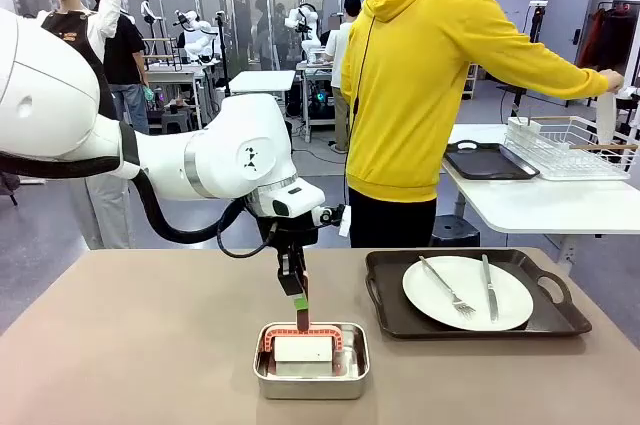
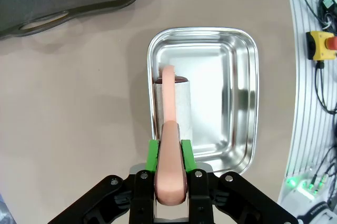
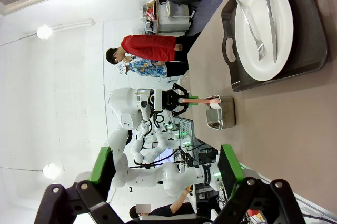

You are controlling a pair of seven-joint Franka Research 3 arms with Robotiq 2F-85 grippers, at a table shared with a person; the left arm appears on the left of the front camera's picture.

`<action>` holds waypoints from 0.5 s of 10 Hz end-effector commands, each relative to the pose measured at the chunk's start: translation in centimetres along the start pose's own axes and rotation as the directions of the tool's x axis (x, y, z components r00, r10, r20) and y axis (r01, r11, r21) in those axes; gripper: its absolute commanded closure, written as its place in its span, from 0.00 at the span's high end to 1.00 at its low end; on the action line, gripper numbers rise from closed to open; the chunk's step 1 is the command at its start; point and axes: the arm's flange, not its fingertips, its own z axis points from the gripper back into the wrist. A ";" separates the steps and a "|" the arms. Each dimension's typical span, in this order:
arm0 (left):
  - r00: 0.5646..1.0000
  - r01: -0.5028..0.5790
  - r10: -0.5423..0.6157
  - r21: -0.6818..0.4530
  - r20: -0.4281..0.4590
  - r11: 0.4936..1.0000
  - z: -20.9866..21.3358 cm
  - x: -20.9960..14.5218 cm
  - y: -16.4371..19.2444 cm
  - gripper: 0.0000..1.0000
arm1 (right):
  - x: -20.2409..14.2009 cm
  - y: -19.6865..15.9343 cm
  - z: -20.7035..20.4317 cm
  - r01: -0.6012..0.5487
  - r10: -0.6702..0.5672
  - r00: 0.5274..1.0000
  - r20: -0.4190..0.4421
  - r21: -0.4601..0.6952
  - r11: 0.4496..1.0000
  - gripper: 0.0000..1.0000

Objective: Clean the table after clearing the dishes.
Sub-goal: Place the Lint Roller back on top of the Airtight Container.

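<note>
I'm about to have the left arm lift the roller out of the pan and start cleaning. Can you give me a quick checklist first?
1. Left gripper shut on the roller handle: ok.
2. White roll free of the steel pan: cannot tell; it lies close against one wall.
3. Dishes cleared: not ok. The tray with plate, fork and knife is on the table.
4. Right gripper open and empty: ok.
5. Person away from the work area: ok, turned toward the side table.
</note>
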 end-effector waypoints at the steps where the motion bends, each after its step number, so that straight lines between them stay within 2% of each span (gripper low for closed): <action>1: 0.999 0.050 -0.050 0.022 0.002 0.999 -2.2 -1.5 1.4 0.21 | -0.3 0.2 0.1 -0.006 0.006 1.000 -0.004 0.010 1.000 1.00; 5: 0.999 0.046 -0.046 0.013 -0.002 0.999 -1.2 -1.6 1.3 0.53 | -0.3 0.2 0.1 -0.006 0.006 1.000 -0.004 0.010 1.000 1.00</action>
